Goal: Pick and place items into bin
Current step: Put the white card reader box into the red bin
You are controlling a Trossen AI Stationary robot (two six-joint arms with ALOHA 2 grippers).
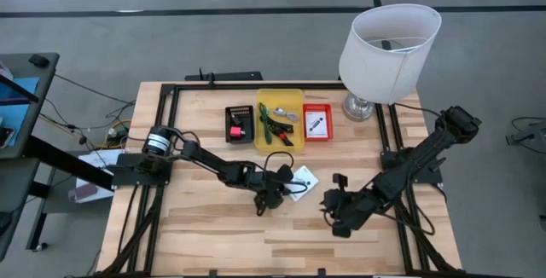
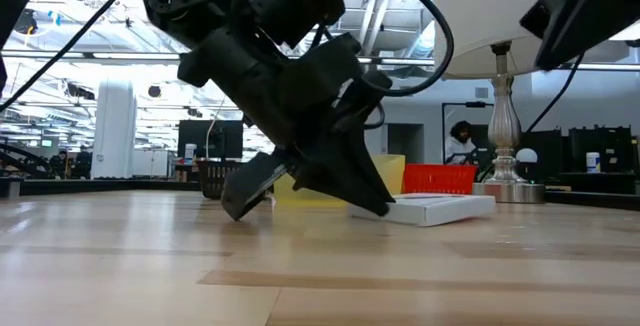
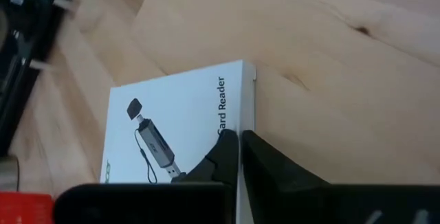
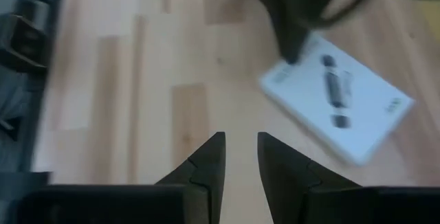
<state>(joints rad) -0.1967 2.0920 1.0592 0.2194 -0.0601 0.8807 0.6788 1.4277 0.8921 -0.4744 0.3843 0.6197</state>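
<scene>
A white card-reader box [image 1: 301, 181] lies flat on the table in front of the bins, also seen in the low view [image 2: 435, 207] and the right wrist view [image 4: 337, 100]. My left gripper [image 3: 239, 145] is shut, its tips down at the box's edge [image 2: 378, 204]. My right gripper [image 4: 240, 157] is open and hovers above bare wood to the right of the box [image 1: 333, 203]. The yellow bin [image 1: 294, 99] holds a green-handled tool [image 1: 271, 123], a red-and-black tool and a small silver piece. The red bin [image 1: 316, 107] holds a white card. The black bin [image 1: 229, 135] holds a small red cube [image 1: 236, 130]. My left gripper touches the white box with its shut fingers at one short edge [image 3: 245, 117], near a corner. One finger [image 3: 223, 152] lies over the printed top face, the other [image 3: 265, 159] over the wood beside it. It comes slanting down from the table's left. The box stays flat on the table.
A white-shaded lamp [image 1: 388, 48] stands at the far right corner, next to the red bin. Black frame rails [image 1: 171, 107] run along the table's left, right and far sides. Bare wood lies toward the near edge [image 1: 256, 244]. A person shows far behind in the low view [image 2: 462, 141].
</scene>
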